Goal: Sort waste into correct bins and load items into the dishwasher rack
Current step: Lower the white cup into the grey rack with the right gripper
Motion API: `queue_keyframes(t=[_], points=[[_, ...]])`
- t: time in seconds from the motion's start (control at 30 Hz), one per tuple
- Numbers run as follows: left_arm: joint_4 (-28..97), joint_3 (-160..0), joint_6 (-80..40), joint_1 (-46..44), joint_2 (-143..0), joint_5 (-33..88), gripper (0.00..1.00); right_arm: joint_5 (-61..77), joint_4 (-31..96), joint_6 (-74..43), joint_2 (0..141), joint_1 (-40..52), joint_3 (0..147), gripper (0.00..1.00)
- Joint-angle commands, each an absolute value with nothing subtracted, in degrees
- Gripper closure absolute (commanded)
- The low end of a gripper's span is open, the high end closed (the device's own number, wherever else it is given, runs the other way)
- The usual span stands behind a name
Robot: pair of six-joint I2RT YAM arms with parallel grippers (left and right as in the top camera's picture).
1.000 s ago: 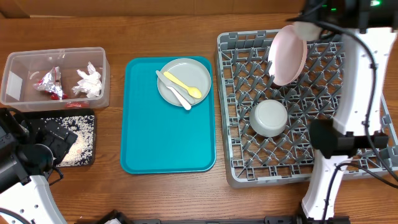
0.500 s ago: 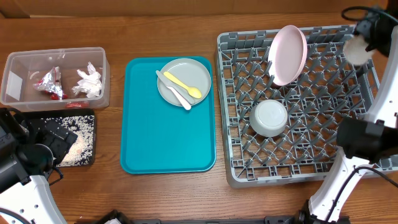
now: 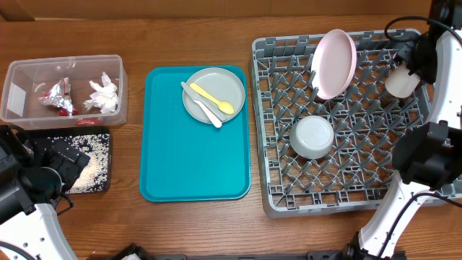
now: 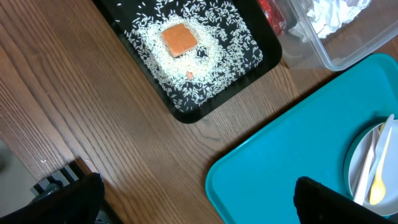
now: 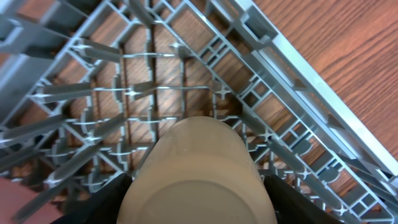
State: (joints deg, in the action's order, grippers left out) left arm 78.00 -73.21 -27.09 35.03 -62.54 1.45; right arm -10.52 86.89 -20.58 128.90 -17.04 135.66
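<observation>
Dishwasher rack (image 3: 258,123): grey pegged crate on the table's right side.
Teal tray (image 3: 188,159): flat, just left of the rack.
Clear tub (image 3: 22,97): far left, holding tissue (image 3: 103,95), foil wrappers (image 3: 56,89) and red-and-white packets (image 3: 65,108).
Black tray (image 4: 186,115): beside the tub, rice grains (image 4: 211,62) strewn around an orange cube (image 4: 180,38).
Pink plate (image 3: 336,63): on edge among the rack's far pegs.
Grey plate (image 3: 231,90): on the teal tray's far end, carrying yellow spoon (image 3: 211,99) and white utensil (image 3: 202,107).
Grey bowl (image 3: 312,137): upside down, mid-rack.
White cup (image 5: 196,162): over the rack's far right corner, clamped between the right gripper's (image 5: 199,205) fingers.
Left gripper (image 4: 199,199): jaws apart, above the black tray.
</observation>
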Motion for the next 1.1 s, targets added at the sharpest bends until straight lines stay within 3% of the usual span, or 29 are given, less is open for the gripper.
queue_keyframes(t=[0.0,0.2,0.37,0.73,1.07], points=[[77.97,-72.97,-27.88,35.44,-62.63,0.89,0.0,-12.38,86.28,-20.88,128.51,-17.43,134.28,0.58],[77.97,-72.97,-27.9,35.44,-62.63,0.89,0.0,-11.73,86.15,-20.88,128.51,-17.43,132.7,0.52],[77.97,-72.97,-27.88,35.44,-62.63,0.89,0.0,-11.46,86.35,-20.88,128.6,-17.43,132.7,0.3],[77.97,-72.97,-27.88,35.44,-62.63,0.89,0.0,-8.97,86.21,-20.82,128.57,-17.43,132.9,0.17],[77.97,-72.97,-27.88,35.44,-62.63,0.89,0.0,-4.1,90.37,-20.86,125.71,-16.97,139.96,0.15]])
